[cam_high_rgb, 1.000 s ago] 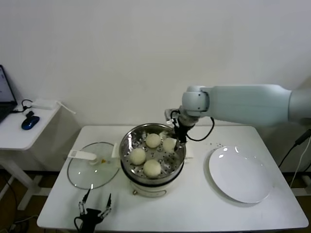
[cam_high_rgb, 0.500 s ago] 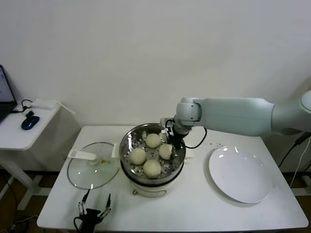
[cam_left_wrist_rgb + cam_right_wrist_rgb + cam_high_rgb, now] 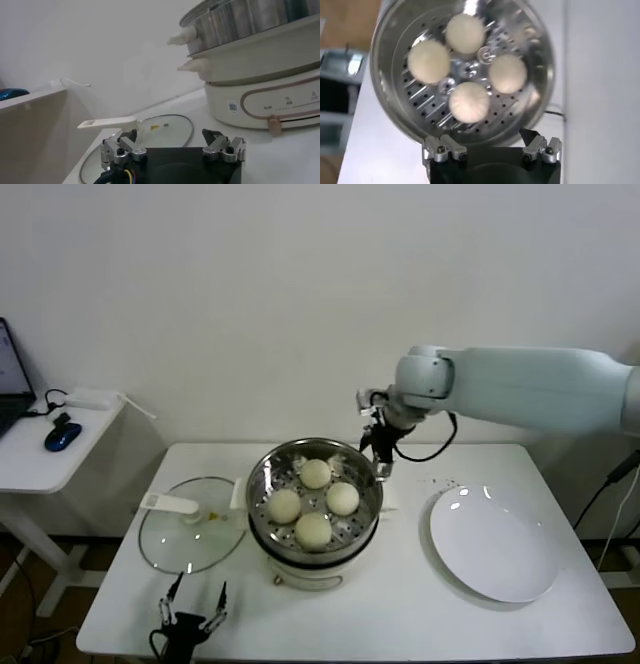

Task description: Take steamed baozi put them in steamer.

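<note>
Lifted clear since a moment ago, the right gripper [image 3: 381, 456] hovers empty and spread above the steamer's [image 3: 262, 484] upper-right rim. Four steamed baozi [image 3: 314, 502] sit inside at frame centre. One left gripper [image 3: 192, 614] rests released, bottom left.

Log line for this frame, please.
baozi: four in steamer | right tool: open, empty, above steamer's far rim | left tool: open, idle at table's near edge | plate: empty
</note>
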`<act>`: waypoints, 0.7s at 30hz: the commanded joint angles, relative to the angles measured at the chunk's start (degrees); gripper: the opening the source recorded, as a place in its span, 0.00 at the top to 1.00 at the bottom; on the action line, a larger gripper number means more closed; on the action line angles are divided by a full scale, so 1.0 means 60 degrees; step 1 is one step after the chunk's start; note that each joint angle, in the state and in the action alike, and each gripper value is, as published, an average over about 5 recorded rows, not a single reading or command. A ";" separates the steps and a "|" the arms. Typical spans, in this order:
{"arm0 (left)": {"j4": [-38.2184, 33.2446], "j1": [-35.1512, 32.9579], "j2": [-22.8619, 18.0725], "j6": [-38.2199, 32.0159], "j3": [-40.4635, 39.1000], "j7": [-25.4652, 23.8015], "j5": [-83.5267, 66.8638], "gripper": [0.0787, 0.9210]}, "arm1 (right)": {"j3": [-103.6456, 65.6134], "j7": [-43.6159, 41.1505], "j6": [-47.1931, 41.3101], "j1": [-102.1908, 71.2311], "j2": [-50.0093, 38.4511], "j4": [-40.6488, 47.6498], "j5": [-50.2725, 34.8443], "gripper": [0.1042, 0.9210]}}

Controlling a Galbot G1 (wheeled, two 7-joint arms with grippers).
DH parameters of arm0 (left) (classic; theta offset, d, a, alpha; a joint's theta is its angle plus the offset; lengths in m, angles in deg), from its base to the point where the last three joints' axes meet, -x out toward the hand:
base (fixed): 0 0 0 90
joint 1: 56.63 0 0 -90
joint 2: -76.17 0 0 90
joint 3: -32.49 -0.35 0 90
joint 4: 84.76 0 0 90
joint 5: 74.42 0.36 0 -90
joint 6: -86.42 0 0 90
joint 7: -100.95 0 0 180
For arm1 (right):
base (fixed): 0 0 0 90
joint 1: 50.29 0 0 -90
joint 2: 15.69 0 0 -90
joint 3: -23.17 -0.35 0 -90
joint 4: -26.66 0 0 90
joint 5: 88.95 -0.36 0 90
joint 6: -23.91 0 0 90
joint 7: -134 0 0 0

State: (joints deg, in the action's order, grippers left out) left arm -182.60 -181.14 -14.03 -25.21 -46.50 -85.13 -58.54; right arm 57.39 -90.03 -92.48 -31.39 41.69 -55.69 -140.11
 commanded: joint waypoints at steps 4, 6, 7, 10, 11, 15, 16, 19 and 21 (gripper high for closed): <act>-0.0075 -0.0033 -0.0060 0.0022 -0.0115 0.0002 0.0163 0.12 | -0.5688 0.5519 0.1167 -0.4447 -0.5042 -0.2056 -0.1327 0.12; -0.0065 -0.0044 -0.0084 0.0015 -0.0137 0.0004 0.0221 0.12 | -0.7165 0.5863 0.1287 -0.6057 -0.5667 -0.2447 -0.1134 0.12; -0.0055 -0.0047 -0.0096 0.0011 -0.0147 0.0005 0.0253 0.12 | -0.7744 0.5985 0.1379 -0.6764 -0.5956 -0.2626 -0.1018 0.12; -0.0019 -0.0046 -0.0144 -0.0002 -0.0173 0.0013 0.0345 0.12 | -0.8845 0.6148 0.1936 -0.8358 -0.6779 -0.3085 -0.0487 0.12; -0.0009 -0.0043 -0.0160 -0.0006 -0.0177 0.0015 0.0375 0.12 | -0.9034 0.6193 0.2168 -0.8715 -0.7004 -0.3203 -0.0287 0.12; 0.0043 -0.0025 -0.0217 -0.0045 -0.0200 0.0032 0.0447 0.12 | -0.9164 0.6946 0.3695 -0.9836 -0.7857 -0.3670 -0.0048 0.12; 0.0058 -0.0024 -0.0232 -0.0062 -0.0202 0.0038 0.0449 0.12 | -0.9162 0.7190 0.4131 -1.0095 -0.8023 -0.3770 -0.0069 0.12; 0.0095 -0.0034 -0.0270 -0.0107 -0.0189 0.0060 0.0436 0.12 | -1.0627 0.7741 0.5032 -1.2101 -0.8201 -0.4034 -0.0067 0.12; 0.0098 -0.0045 -0.0278 -0.0121 -0.0179 0.0068 0.0434 0.12 | -1.3938 0.7894 0.5102 -1.5454 -0.7743 -0.4194 0.0140 0.12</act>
State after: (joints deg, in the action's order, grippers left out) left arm -182.11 -181.29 -15.51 -25.66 -47.67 -84.83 -56.20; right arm 15.15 -55.96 -77.23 -74.51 5.64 -72.75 -142.60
